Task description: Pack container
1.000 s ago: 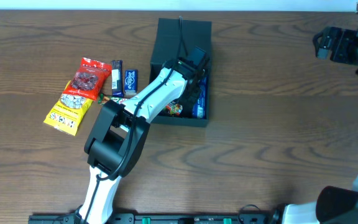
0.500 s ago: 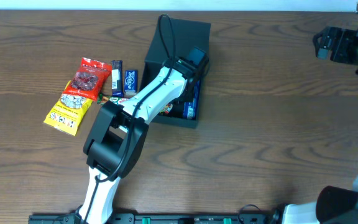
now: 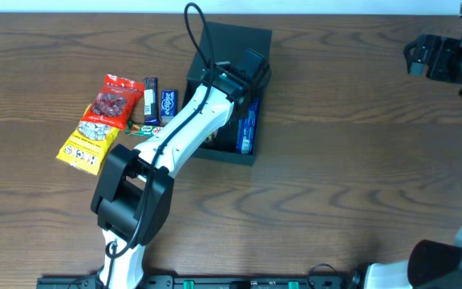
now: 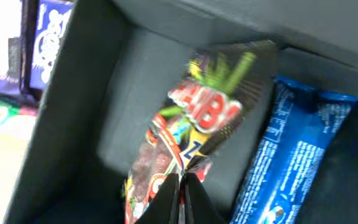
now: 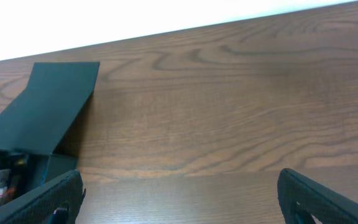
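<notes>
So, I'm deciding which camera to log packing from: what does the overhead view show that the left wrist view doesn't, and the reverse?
Only overhead: the yellow packet lying left of the container, and the right arm off at the right edge. Only left wrist: the left gripper shut on a colourful candy packet inside the container. Both: the container and the blue packet lying in it.
</notes>
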Available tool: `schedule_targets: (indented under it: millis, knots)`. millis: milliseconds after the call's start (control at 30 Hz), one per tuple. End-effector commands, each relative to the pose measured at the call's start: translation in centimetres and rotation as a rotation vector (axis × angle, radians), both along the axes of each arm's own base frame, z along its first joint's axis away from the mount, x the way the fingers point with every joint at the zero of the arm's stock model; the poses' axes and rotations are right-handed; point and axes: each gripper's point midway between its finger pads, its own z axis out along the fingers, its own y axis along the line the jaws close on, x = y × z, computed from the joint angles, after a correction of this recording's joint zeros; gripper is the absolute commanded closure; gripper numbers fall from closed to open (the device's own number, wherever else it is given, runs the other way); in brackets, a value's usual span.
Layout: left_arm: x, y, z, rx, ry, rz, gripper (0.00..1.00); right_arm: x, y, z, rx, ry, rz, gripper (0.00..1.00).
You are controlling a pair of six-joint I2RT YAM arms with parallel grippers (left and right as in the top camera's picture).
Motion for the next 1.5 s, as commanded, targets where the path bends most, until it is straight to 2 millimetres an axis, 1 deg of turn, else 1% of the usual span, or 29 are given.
schedule_targets:
  millis: [0,133,300,467,600,800,1000,1200,1467]
  knots:
    - [0.8,0.8,1.0,0.012,-0.049,0.069,0.94,0.0,-0.2,-0.5,0.009,0.012,-0.001,0.01]
    - [1.0,2.1,1.5,0.088,-0.077,0.080,0.94,0.0,-0.2,-0.5,0.009,0.012,-0.001,0.01]
    - [1.6,3.1,2.0,0.181,-0.100,0.014,0.94,0.0,-0.2,-0.5,0.009,0.012,-0.001,0.01]
    - [2.3,3.0,2.4,0.234,-0.112,-0.089,0.94,0.0,-0.2,-0.5,0.008,0.012,-0.001,0.01]
    - [2.4,2.9,2.5,0.253,-0.106,-0.136,0.94,0.0,-0.1,-0.5,0.009,0.014,-0.001,0.01]
    - [3.1,3.3,3.0,0.338,-0.114,-0.231,0.94,0.0,-0.2,-0.5,0.009,0.015,-0.001,0.01]
    - [3.4,3.1,3.1,0.392,-0.097,-0.347,0.94,0.0,-0.2,-0.5,0.009,0.015,-0.001,0.01]
    - [3.3,3.2,3.1,0.423,-0.079,-0.407,0.94,0.0,-0.2,-0.5,0.009,0.015,-0.001,0.01]
    - [3.3,3.4,3.0,0.416,-0.066,-0.416,0.94,0.0,-0.2,-0.5,0.009,0.015,-0.001,0.01]
